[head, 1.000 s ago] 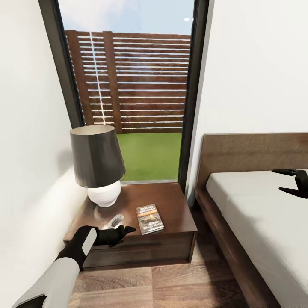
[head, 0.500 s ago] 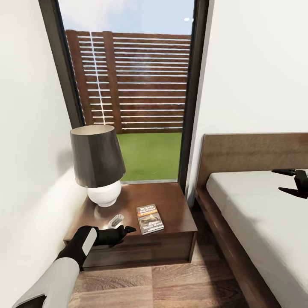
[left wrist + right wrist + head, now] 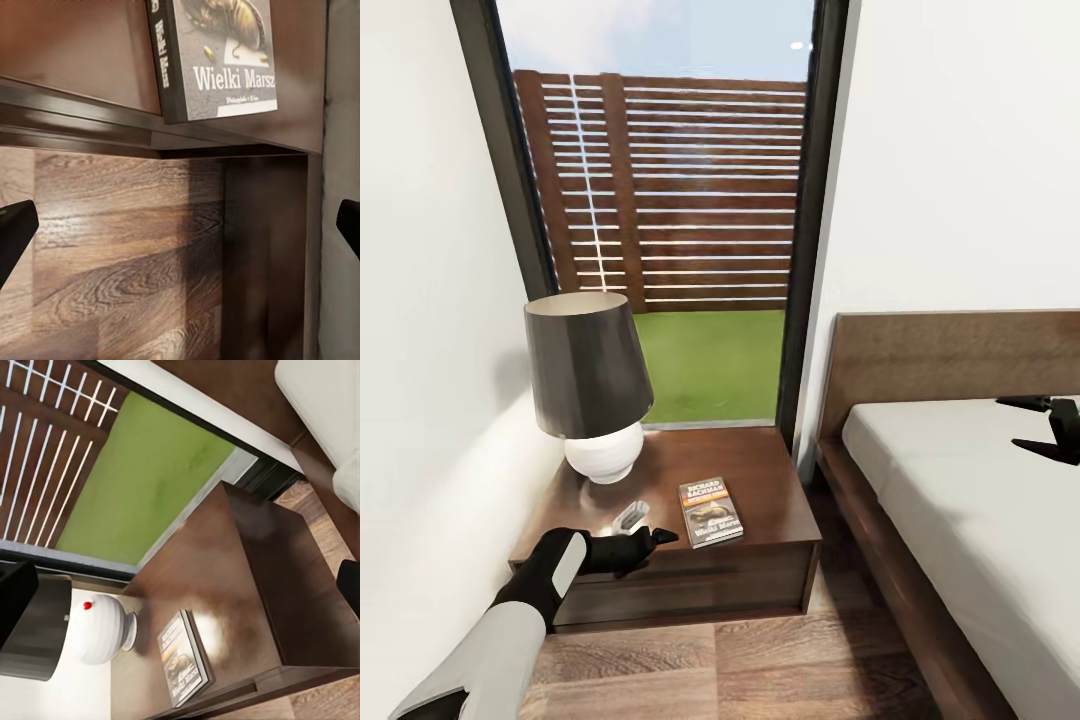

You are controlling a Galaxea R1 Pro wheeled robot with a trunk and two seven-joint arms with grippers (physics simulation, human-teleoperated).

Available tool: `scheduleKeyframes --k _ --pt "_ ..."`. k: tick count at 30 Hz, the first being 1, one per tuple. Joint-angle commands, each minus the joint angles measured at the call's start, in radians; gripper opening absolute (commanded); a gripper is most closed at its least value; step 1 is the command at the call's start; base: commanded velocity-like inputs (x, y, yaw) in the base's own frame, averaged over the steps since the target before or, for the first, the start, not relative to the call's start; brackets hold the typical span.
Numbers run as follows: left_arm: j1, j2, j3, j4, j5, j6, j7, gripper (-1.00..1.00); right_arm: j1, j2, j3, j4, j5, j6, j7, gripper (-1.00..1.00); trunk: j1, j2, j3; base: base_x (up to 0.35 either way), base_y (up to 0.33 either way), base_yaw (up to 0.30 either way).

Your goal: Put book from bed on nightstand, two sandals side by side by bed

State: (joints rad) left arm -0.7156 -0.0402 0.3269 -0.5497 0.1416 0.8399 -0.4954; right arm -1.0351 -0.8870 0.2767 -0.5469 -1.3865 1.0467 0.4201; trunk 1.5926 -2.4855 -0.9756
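Note:
The book (image 3: 710,511) lies flat on the nightstand (image 3: 765,465), near its front edge; its dark cover also shows in the left wrist view (image 3: 217,60) and the right wrist view (image 3: 182,658). My left gripper (image 3: 655,546) hovers open just left of the book, at the nightstand's front edge, holding nothing; its fingertips (image 3: 13,229) stand far apart. My right gripper (image 3: 1012,421) hangs open and empty over the light grey mattress of the bed (image 3: 960,520). The sandals are out of view.
A lamp (image 3: 588,385) with a dark shade and white round base stands at the nightstand's back left. A white wall closes in on the left, and a tall window (image 3: 660,200) stands behind. A narrow strip of wood floor (image 3: 810,650) runs between nightstand and bed.

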Motion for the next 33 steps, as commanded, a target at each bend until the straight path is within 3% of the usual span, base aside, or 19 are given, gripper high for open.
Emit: scheduleKeyframes --k 1,33 --pt "-0.001 -0.001 0.007 -0.001 0.000 0.007 -0.002 1.00 -0.002 -0.001 0.006 0.002 0.005 -0.001 0.010 1.00 0.000 0.000 -0.001 0.000 0.000 0.000" --pt "-0.001 0.004 0.009 -0.001 0.000 0.007 -0.002 1.00 -0.002 0.008 0.005 0.007 0.006 -0.003 0.011 1.00 0.000 0.000 -0.001 0.000 0.000 0.000"
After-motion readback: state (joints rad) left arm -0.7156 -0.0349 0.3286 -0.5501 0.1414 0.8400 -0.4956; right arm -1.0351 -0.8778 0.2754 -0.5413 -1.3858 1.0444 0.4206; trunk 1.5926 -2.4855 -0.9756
